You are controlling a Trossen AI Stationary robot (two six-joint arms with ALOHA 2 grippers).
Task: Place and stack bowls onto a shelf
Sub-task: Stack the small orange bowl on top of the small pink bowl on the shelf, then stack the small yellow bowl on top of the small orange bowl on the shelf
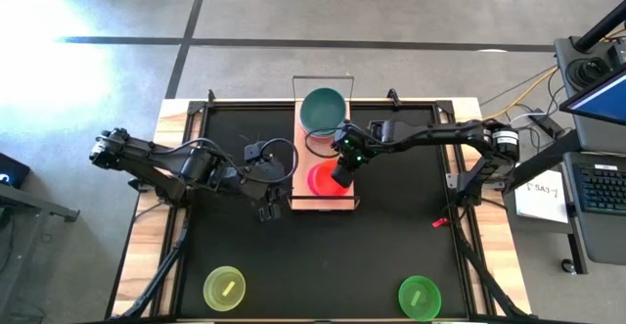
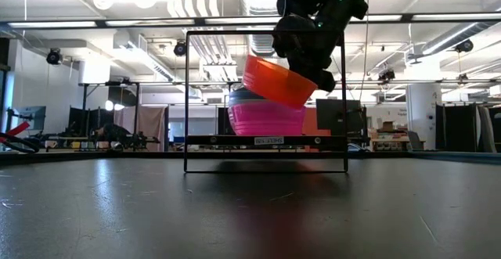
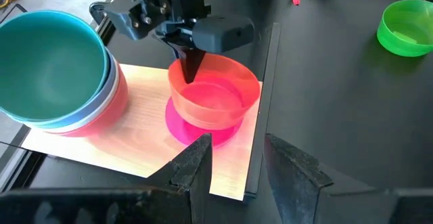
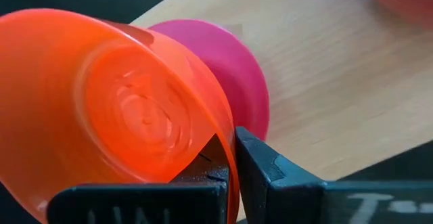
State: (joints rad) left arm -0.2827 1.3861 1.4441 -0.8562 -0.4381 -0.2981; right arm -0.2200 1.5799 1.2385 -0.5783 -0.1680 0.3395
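An orange bowl (image 2: 275,79) hangs tilted over a magenta bowl (image 2: 264,120) that stands on the light-wood shelf (image 1: 305,172). My right gripper (image 1: 341,175) is shut on the orange bowl's rim. On the shelf's far part stands a stack with a teal bowl (image 3: 47,65) on top, a grey-blue one and a red one under it. My left gripper (image 3: 237,166) is open, beside the shelf's left near corner, touching nothing. A yellow-green bowl (image 1: 224,288) and a green bowl (image 1: 420,296) sit on the black mat near the table's near edge. My right gripper pinches the orange bowl's rim (image 4: 229,158) on the bowl's far right side, one finger inside the bowl and one outside. The fingers (image 3: 191,67) come from above, slanting down from the table's right. The bowl tilts above the magenta bowl; whether the two touch, I cannot tell.
The shelf's thin black wire frame (image 2: 186,95) rises at its ends around the bowls. A small red object (image 1: 439,222) lies on the mat at the right. Bare mat (image 1: 323,265) lies between the shelf and the two near bowls.
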